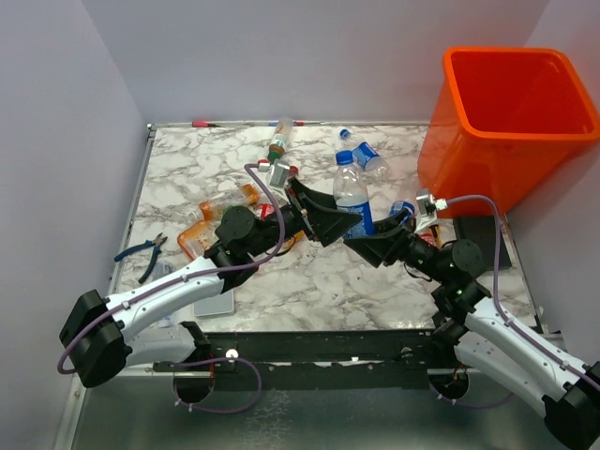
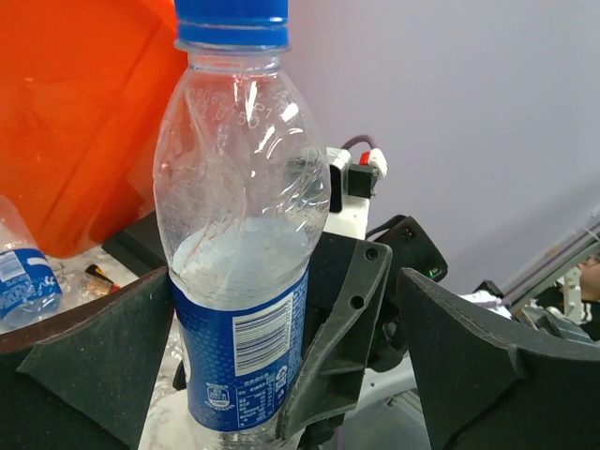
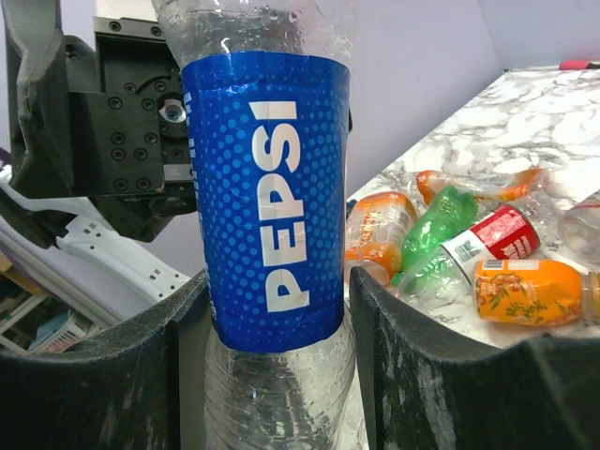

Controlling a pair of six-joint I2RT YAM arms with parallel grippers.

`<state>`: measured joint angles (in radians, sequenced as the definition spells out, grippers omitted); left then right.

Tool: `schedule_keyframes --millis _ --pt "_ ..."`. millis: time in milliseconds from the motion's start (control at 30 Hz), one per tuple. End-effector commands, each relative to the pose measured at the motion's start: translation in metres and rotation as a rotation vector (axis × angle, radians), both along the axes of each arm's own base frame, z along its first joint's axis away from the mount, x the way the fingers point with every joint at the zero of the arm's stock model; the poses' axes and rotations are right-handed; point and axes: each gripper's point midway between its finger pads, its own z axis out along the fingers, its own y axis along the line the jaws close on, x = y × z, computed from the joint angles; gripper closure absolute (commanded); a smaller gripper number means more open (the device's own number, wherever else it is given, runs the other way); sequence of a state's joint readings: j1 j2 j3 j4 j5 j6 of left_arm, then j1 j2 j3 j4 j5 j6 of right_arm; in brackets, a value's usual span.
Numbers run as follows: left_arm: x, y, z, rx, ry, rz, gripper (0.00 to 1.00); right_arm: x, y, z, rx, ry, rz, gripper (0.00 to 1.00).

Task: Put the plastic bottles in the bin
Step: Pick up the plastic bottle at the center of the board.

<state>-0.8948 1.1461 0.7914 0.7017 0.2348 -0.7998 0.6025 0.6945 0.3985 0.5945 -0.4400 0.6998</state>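
Note:
A clear Pepsi bottle (image 1: pixel 352 192) with a blue label and blue cap stands upright above the middle of the table. My right gripper (image 1: pixel 373 242) is shut on its lower body (image 3: pixel 272 206), one finger on each side. My left gripper (image 1: pixel 330 217) faces it from the left, open wide, and the bottle (image 2: pixel 244 281) sits between the spread fingers near the left one. The orange bin (image 1: pixel 511 112) stands at the back right. Other plastic bottles lie on the table: clear ones (image 1: pixel 364 156), a green-capped one (image 1: pixel 278 145) and orange ones (image 1: pixel 220 211).
Blue-handled pliers (image 1: pixel 142 253) lie at the left edge. A flat grey-white pad (image 1: pixel 214 302) sits near the front under the left arm. In the right wrist view, orange (image 3: pixel 530 291) and green (image 3: pixel 436 225) bottles lie crowded just right of my fingers. Walls close in on three sides.

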Motion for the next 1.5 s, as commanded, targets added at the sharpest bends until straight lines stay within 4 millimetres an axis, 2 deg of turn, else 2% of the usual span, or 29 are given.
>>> schedule_keyframes --millis 0,133,267,333,433,467,533,567,633,667,800,933,1067,1200,1300,1367,1467 --pt "-0.01 -0.008 0.0 0.019 -0.077 -0.075 0.01 -0.013 0.005 0.005 0.047 -0.002 0.078 0.65" --pt "-0.003 -0.012 -0.016 0.048 -0.048 -0.055 0.14 -0.016 0.008 0.005 0.043 0.001 0.104 0.63" --pt "-0.002 -0.018 -0.024 0.068 -0.043 -0.074 0.28 -0.018 0.012 0.001 0.012 0.009 0.125 0.6" --pt "-0.001 -0.019 -0.024 0.07 -0.049 -0.072 0.38 -0.019 0.011 -0.002 0.006 0.013 0.124 0.6" --pt "0.0 -0.017 -0.024 0.072 -0.056 -0.057 0.61 -0.018 0.011 -0.006 -0.018 0.026 0.119 0.57" --pt "0.0 -0.016 -0.022 0.069 -0.06 -0.051 0.65 -0.018 0.011 -0.008 -0.031 0.033 0.116 0.52" --pt "0.001 -0.012 -0.022 0.07 -0.07 -0.029 0.7 -0.017 0.01 -0.005 -0.061 0.046 0.106 0.3" --pt "0.002 -0.009 -0.021 0.073 -0.082 -0.013 0.72 -0.016 0.009 -0.006 -0.084 0.063 0.097 0.19" --pt "0.005 -0.002 -0.02 0.088 -0.099 0.029 0.73 -0.015 0.005 -0.003 -0.125 0.078 0.072 0.03" --pt "0.007 0.003 -0.02 0.101 -0.108 0.059 0.73 -0.015 0.002 -0.002 -0.149 0.081 0.056 0.0" --pt "0.018 0.028 -0.018 0.177 -0.16 0.201 0.75 -0.019 -0.013 0.01 -0.25 0.081 0.0 0.0" --pt "0.02 0.051 -0.014 0.258 -0.227 0.292 0.77 -0.018 -0.029 0.028 -0.33 0.081 -0.079 0.0" --pt "0.013 0.062 -0.02 0.364 -0.303 0.294 0.78 0.0 -0.048 0.055 -0.318 0.109 -0.235 0.0" --pt "-0.002 0.062 -0.041 0.485 -0.366 0.199 0.78 0.003 -0.044 0.097 -0.229 0.014 -0.242 0.0" --pt "-0.02 0.057 -0.056 0.53 -0.391 0.084 0.78 0.0 -0.028 0.121 -0.212 -0.061 -0.155 0.0" --pt "-0.029 0.054 -0.061 0.529 -0.386 0.028 0.79 0.002 -0.014 0.129 -0.198 -0.079 -0.095 0.0" --pt "-0.038 0.05 -0.061 0.513 -0.376 -0.026 0.8 0.013 0.003 0.126 -0.214 -0.053 -0.046 0.0"
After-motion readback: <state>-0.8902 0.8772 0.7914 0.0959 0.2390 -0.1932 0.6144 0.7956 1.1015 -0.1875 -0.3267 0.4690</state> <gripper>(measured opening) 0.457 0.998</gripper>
